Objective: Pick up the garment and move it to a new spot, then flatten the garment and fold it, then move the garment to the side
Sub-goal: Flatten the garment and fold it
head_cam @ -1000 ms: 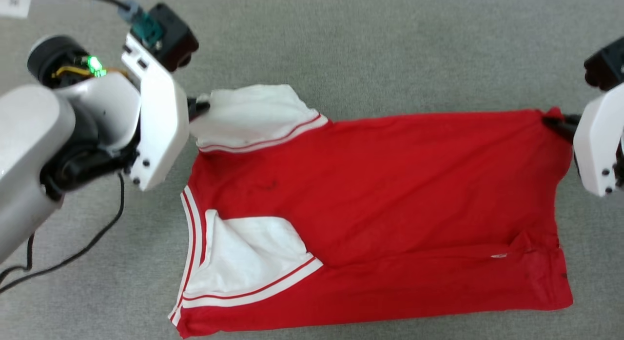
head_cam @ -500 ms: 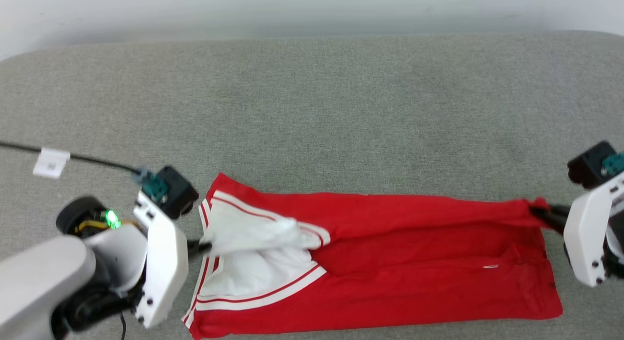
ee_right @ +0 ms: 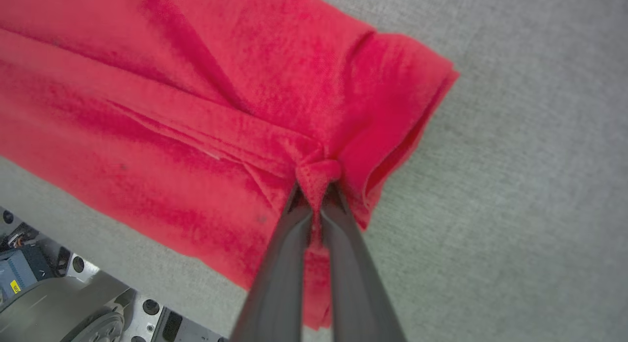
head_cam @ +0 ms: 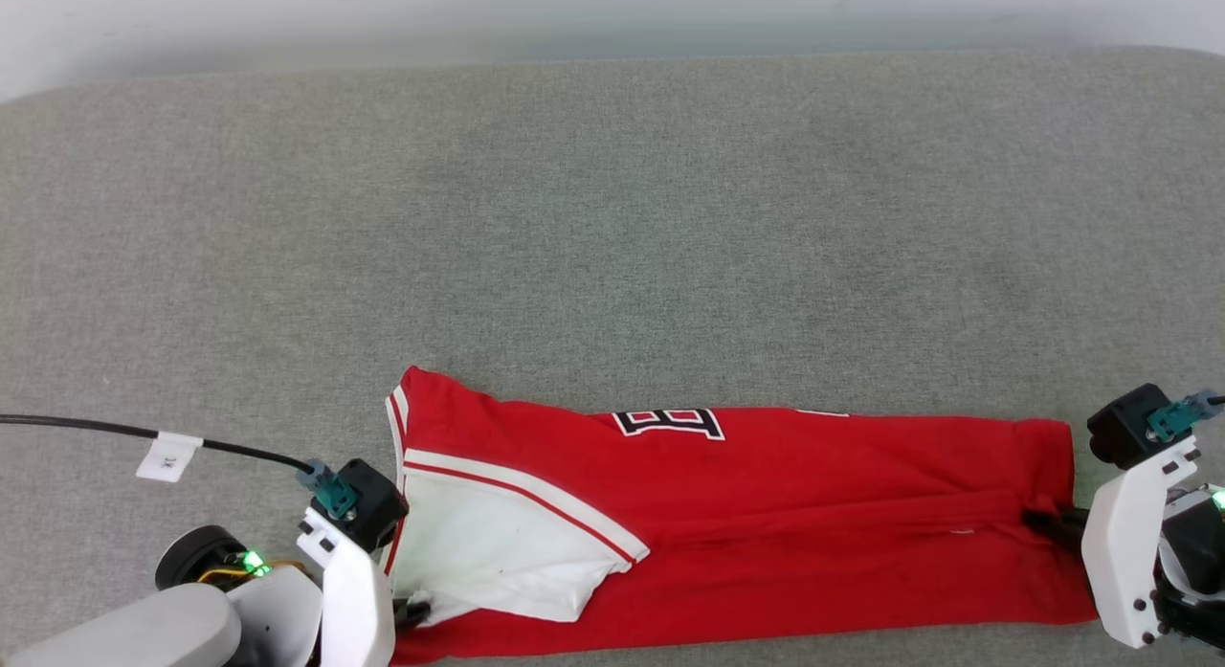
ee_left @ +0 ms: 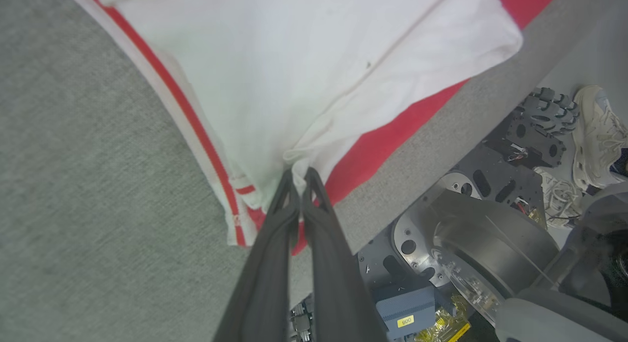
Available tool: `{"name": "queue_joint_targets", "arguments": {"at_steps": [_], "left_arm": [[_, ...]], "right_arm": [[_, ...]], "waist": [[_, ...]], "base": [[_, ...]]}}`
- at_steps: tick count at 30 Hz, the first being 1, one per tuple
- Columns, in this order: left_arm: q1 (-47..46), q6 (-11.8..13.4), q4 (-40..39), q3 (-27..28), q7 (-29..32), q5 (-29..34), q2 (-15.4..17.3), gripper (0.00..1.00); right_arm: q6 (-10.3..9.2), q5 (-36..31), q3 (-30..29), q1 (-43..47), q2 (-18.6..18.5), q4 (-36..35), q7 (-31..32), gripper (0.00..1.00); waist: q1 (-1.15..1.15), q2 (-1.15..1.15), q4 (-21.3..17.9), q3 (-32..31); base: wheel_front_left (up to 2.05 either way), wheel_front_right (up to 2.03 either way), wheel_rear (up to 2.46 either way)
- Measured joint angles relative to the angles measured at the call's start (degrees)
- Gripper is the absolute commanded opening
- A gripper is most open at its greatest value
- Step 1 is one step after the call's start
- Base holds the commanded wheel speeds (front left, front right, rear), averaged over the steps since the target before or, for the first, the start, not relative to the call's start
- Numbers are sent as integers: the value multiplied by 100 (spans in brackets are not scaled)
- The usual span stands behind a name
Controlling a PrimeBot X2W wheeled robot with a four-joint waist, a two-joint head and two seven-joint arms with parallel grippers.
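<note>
while the left gripper (ee_left: 298, 177) had its jaws clenched on the white sleeve (ee_left: 304, 77) and the right gripper (ee_right: 316, 190) on the red hem (ee_right: 319, 172), the garment (head_cam: 823, 514) lay folded at the near edge of the counter (head_cam: 612, 217), where one careless tug could've dragged it off.

The red jersey (head_cam: 785, 514) lies folded lengthwise on the grey table (head_cam: 612, 217); the left gripper (head_cam: 413, 610) pinches its white sleeve (head_cam: 488, 543); the right gripper (head_cam: 1043, 525) pinches the opposite end; black lettering (head_cam: 668, 422) shows at the far edge.

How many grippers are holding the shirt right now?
2. The left gripper pinches the white sleeve at the shirt's left end; the right gripper pinches the red cloth at its right end.
</note>
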Motion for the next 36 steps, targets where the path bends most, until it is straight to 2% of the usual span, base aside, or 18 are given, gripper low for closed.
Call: {"name": "queue_joint_targets", "arguments": {"at_steps": [1,2,6,9,16,22,26,31,36], "left_arm": [[3,0,38,-1,-55,62,-31,100],[11,13,68,3,-137,93,-47,100],[53,89,43,92,-512,237,40,100],[56,223,49,285,-1033,425,51,100],[139,958,319,779,-2504,880,-180,100],[261,1641,558,1257,-3812,1209,-489,100],[400,2068,639,1623,-4086,1404,-679,100],[745,2579,565,2341,-4134,1951,-1025,100],[1385,2800,453,3145,-4149,2732,-1480,100]], "right_arm": [[0,0,-33,-2,36,30,-43,89],[0,-1,-48,-3,51,36,-56,100],[0,-105,-204,-2,-40,-9,-300,100],[-1,-108,-489,39,-154,-112,-573,100],[0,-62,-1441,355,-223,-383,-1003,100],[0,-115,-2537,895,2,-252,-1200,100],[-1,-86,-3080,1274,332,-170,-1221,100],[-1,-27,-3317,1583,831,-144,-1181,100],[-1,132,-3316,1682,1269,-41,-1022,100]], "waist": [[0,0,-6,-7],[0,0,-12,-20],[0,0,-24,-147],[0,0,-4,-265],[0,0,41,-426],[0,0,101,-396],[0,0,137,-362],[0,0,170,-307],[0,0,226,-242]], "base": [[0,0,0],[0,0,0],[0,0,0],[0,0,0],[0,0,0],[0,0,0],[0,0,0],[0,0,0],[0,0,0]]}}
